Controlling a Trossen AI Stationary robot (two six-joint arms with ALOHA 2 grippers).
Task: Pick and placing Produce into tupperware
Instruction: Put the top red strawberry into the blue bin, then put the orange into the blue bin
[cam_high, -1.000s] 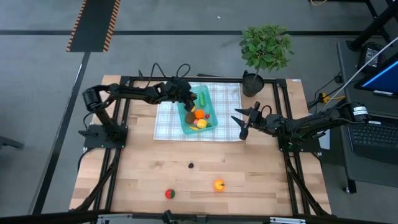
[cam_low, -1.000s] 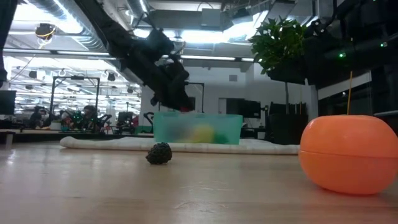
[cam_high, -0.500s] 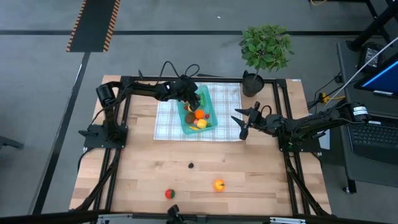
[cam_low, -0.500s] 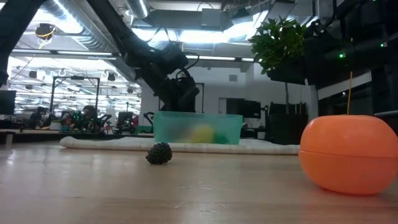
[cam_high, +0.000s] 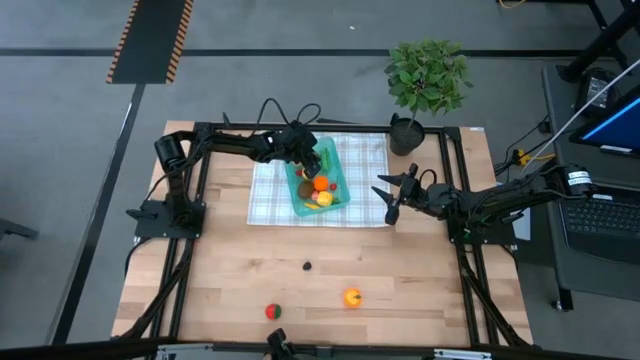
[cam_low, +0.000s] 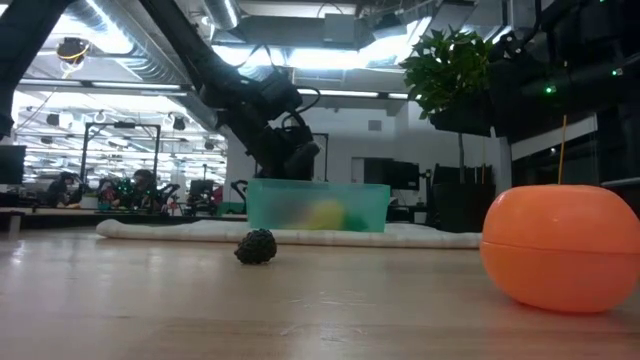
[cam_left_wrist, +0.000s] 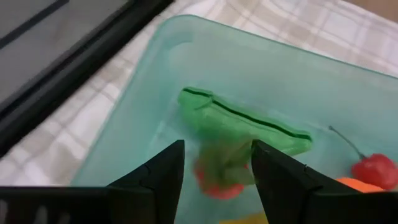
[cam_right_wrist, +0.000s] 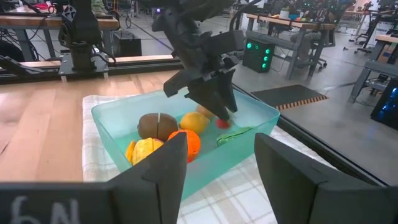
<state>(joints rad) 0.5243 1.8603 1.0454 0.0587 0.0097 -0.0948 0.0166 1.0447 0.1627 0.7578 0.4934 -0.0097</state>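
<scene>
The teal tupperware (cam_high: 337, 150) stands on a checked cloth (cam_high: 268, 195) at the table's far middle. It holds a kiwi (cam_right_wrist: 157, 126), a lemon (cam_right_wrist: 194, 122), an orange (cam_right_wrist: 186, 142) and a cherry (cam_left_wrist: 373, 168). My left gripper (cam_left_wrist: 217, 152) reaches down into its far end, open. Its fingers stand on either side of a red piece (cam_left_wrist: 221, 183) with a flat green leaf (cam_left_wrist: 242, 121) that lies on the tupperware's floor. My right gripper (cam_high: 388, 197) waits open by the cloth's right edge, with nothing between its fingers.
On the near half of the table lie a small dark berry (cam_high: 307, 266), a red-green fruit (cam_high: 273, 311) and an orange (cam_high: 352, 297). A potted plant (cam_high: 428, 75) stands at the far right corner. Black frame rails run along the table's sides.
My left gripper has gone down and a little toward the table's right edge, into the tupperware's far end, with a red piece at its fingertips. For the last half second it has moved only slowly, and its fingers are opening. My right arm has not moved.
</scene>
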